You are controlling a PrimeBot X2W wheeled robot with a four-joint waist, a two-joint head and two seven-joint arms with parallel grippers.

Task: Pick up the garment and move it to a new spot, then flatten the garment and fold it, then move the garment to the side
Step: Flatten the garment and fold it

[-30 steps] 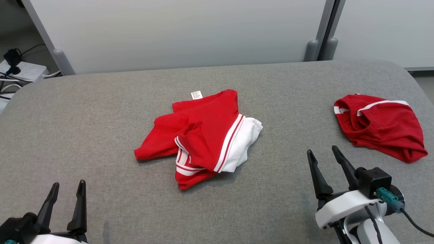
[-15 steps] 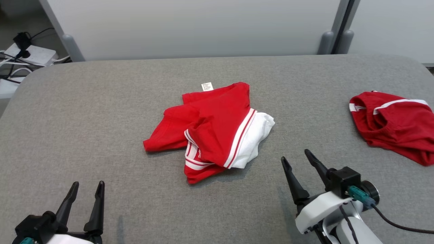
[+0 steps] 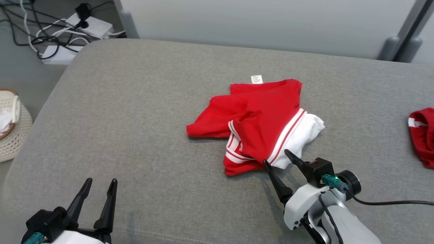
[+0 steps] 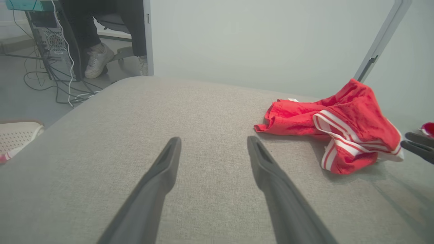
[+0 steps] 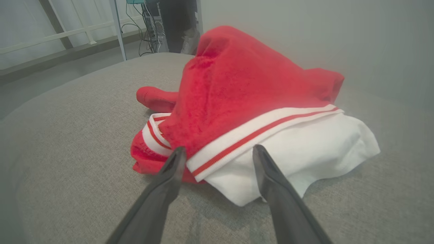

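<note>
Near the middle of the grey padded surface (image 3: pixel 135 112), found the garment (image 3: pixel 261 115) lying crumpled, with red cloth uppermost, a white panel edged in red and white stripes along the near right side, and a small white label (image 3: pixel 256 79) at the far edge. Found the right gripper (image 3: pixel 276 156) low over the surface at the near edge of the garment, jaws spread wide and holding nothing. Confirmed in the right wrist view the same gripper (image 5: pixel 218 148) with both fingertips level with the striped hem of the garment (image 5: pixel 244 88); could not tell touching from just short of it. Found the left gripper (image 3: pixel 102 180) at the lower left, well apart from the garment, likewise spread wide and empty, above bare surface in the left wrist view (image 4: pixel 213 139). Noted a second red garment (image 3: pixel 422 135) at the far right edge of the surface, a woven basket (image 3: pixel 13 142) on the floor at the left, and cables (image 3: pixel 40 40) beyond the far left corner.
</note>
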